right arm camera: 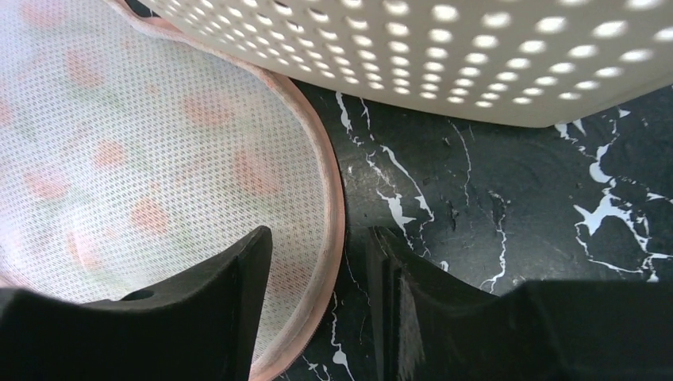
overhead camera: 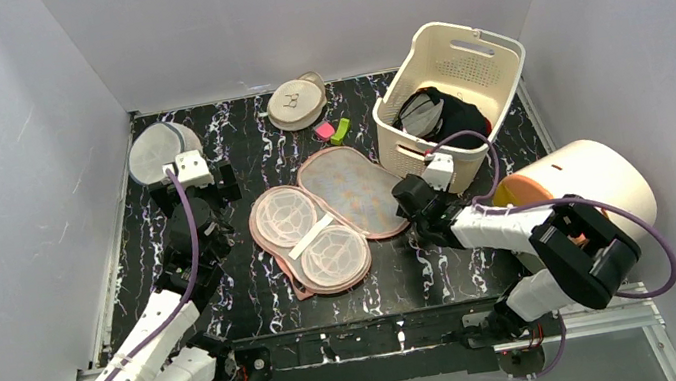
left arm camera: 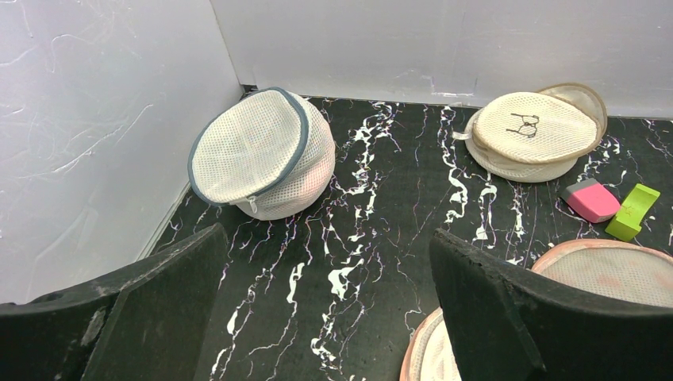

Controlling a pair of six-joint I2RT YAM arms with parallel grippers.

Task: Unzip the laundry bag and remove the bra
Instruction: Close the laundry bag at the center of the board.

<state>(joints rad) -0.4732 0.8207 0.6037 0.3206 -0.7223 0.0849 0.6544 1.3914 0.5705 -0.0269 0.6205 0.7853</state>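
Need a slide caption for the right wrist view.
Right gripper, jaws apart, straddles the pink-trimmed edge of the laundry bag, beside the perforated basket on a black marble table.

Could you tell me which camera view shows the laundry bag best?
Top external: it shows the whole laundry bag, lying open. Left wrist catches only its edge; right wrist shows one lobe's mesh and pink trim, close up.

Mesh cloth laundry bag (right arm camera: pixel 119 143), perf. plastic basket (right arm camera: pixel 476 55), smooth marbled table (right arm camera: pixel 524 214)
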